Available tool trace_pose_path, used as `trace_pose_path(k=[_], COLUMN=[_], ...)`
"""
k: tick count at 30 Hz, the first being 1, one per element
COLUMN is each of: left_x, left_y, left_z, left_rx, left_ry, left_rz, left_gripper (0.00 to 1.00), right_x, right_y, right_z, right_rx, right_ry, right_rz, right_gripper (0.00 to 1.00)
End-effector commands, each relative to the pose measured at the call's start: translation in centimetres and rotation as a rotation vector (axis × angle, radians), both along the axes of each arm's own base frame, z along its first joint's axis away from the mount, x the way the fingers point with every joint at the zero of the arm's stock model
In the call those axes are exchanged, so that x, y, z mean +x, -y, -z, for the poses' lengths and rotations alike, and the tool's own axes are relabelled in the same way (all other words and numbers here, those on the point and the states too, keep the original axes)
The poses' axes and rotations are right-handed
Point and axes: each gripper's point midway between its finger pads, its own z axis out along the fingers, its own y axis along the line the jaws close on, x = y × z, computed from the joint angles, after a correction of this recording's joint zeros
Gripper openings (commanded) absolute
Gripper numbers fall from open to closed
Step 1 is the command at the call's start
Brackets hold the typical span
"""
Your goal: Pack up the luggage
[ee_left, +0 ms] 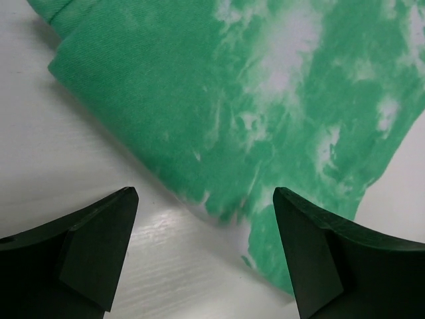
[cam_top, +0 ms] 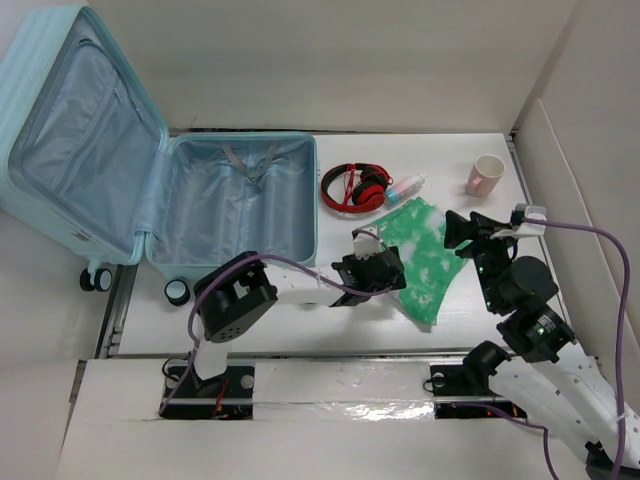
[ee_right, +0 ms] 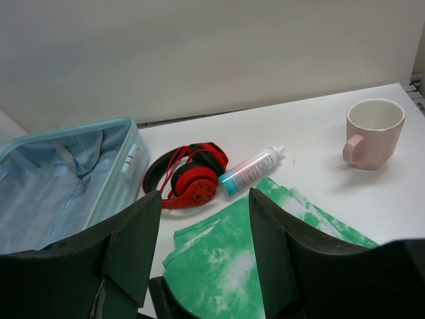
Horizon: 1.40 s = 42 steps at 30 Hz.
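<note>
The luggage [cam_top: 235, 205] is a pale aqua suitcase lying open at the left of the table, its lid [cam_top: 75, 140] leaning back; its near corner [ee_right: 60, 179] also shows in the right wrist view. A folded green tie-dye cloth [cam_top: 428, 262] lies flat to its right. My left gripper [cam_top: 385, 268] sits at the cloth's left edge, open, with only tabletop and the cloth's hem [ee_left: 219, 133] between its jaws [ee_left: 204, 198]. Over the cloth's right corner my right gripper [cam_top: 455, 232] hovers open and holds nothing [ee_right: 202, 203]; the cloth [ee_right: 226, 266] lies below it.
Red headphones [cam_top: 355, 187] [ee_right: 189, 176] and a small spray bottle [cam_top: 405, 188] [ee_right: 249, 171] lie behind the cloth. A pink mug [cam_top: 486, 175] [ee_right: 373, 131] stands at the back right. Walls close in the table at the back and the right.
</note>
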Motion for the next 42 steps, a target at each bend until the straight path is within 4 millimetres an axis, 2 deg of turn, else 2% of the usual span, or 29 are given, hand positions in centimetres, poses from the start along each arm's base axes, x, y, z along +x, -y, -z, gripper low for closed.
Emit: trace_pose_path(k=[1,2,3,4,5,7,10,13,14,16,17,19,21,23,26,27,29,30,34,35,36,37,38,39,42], left_x=[1.5,1.8,1.9,2.0,2.4,2.9,3.6,4.8,4.8,5.8,5.9,6.6,7.6,8.1,8.4,8.6,8.8,8.8,9.1,10.2,10.4,10.0,10.6,11.6,13.2], left_y=[-0.4,0.0,-0.3,-0.3,0.3,-0.1,0.0,-0.2,-0.7,-0.6,-0.6,-1.0,-1.8,-2.1,-2.0,-1.6,-1.5,-1.0,-0.8,-1.3,-1.7,-1.7,-2.4,-4.0,-7.2], left_z=[0.4,0.3,1.6,2.0,1.7,2.8,3.4,3.4,3.7,2.5,2.2,1.4,1.0,0.3,-1.9,-3.7,-5.9,-8.6,-15.4,-17.3,-18.2,-19.9,-21.0,-23.1,-25.9], left_rx=[0.036,0.037,0.079,0.097,0.093,0.131,0.138,0.131,0.15,0.117,0.116,0.114,0.13,0.132,0.143,0.121,0.14,0.107,0.074,0.065,0.06,0.013,0.006,0.005,0.018], left_ry=[-0.008,-0.005,-0.012,-0.011,-0.008,-0.015,-0.011,0.01,0.025,0.079,0.096,0.141,0.176,0.199,0.265,0.295,0.348,0.387,0.481,0.507,0.508,0.508,0.515,0.534,0.554], left_rz=[-0.094,-0.099,-0.108,-0.113,-0.118,-0.132,-0.147,-0.151,-0.14,-0.139,-0.128,-0.107,-0.095,-0.081,-0.027,-0.012,0.038,0.062,0.188,0.213,0.247,0.312,0.317,0.326,0.301], left_gripper=[0.8,0.78,0.77,0.76,0.75,0.74,0.69,0.58,0.5,0.42,0.3,0.18,0.01,0.0,0.0,0.0,0.0,0.0,0.0,0.0,0.0,0.0,0.0,0.0,0.0], right_x=[-0.6,-0.8,-0.9,-1.0,-1.1,-1.2,-1.2,-1.1,-1.1,-1.1,-1.2,-1.3,-1.8,-2.5,-2.8,-3.0,-3.2,-3.4,-3.4,-3.2,-3.1,-3.0,-2.9,-2.8,-2.3], right_y=[-0.1,-0.1,-0.1,-0.1,-0.1,-0.1,-0.4,-0.7,-0.9,-1.0,-1.1,-1.1,-1.7,-2.1,-2.1,-1.9,-1.6,-1.3,-0.3,0.1,0.3,0.3,0.5,0.6,0.9], right_z=[-0.8,-1.1,-1.1,-1.2,-1.2,-1.3,-1.3,-1.0,-0.9,-0.9,-0.9,-0.9,-1.1,-1.9,-2.3,-2.5,-2.4,-2.6,-2.5,-2.3,-2.1,-1.9,-1.9,-1.8,-1.3], right_rx=[0.011,0.018,0.02,0.023,0.023,0.027,0.029,0.03,0.03,0.03,0.031,0.033,0.022,0.034,0.05,0.056,0.06,0.066,0.078,0.081,0.08,0.077,0.077,0.074,0.064], right_ry=[0.036,0.047,0.051,0.055,0.057,0.061,0.065,0.06,0.059,0.058,0.058,0.06,0.076,0.121,0.164,0.176,0.182,0.191,0.191,0.184,0.178,0.169,0.164,0.158,0.123], right_rz=[-0.026,-0.033,-0.038,-0.041,-0.044,-0.049,-0.061,-0.077,-0.085,-0.09,-0.095,-0.102,-0.152,-0.193,-0.202,-0.198,-0.189,-0.184,-0.136,-0.107,-0.097,-0.089,-0.076,-0.07,-0.038], right_gripper=[0.61,0.61,0.61,0.61,0.61,0.61,0.61,0.61,0.61,0.61,0.61,0.61,0.61,0.61,0.6,0.6,0.6,0.6,0.6,0.6,0.6,0.6,0.6,0.6,0.6])
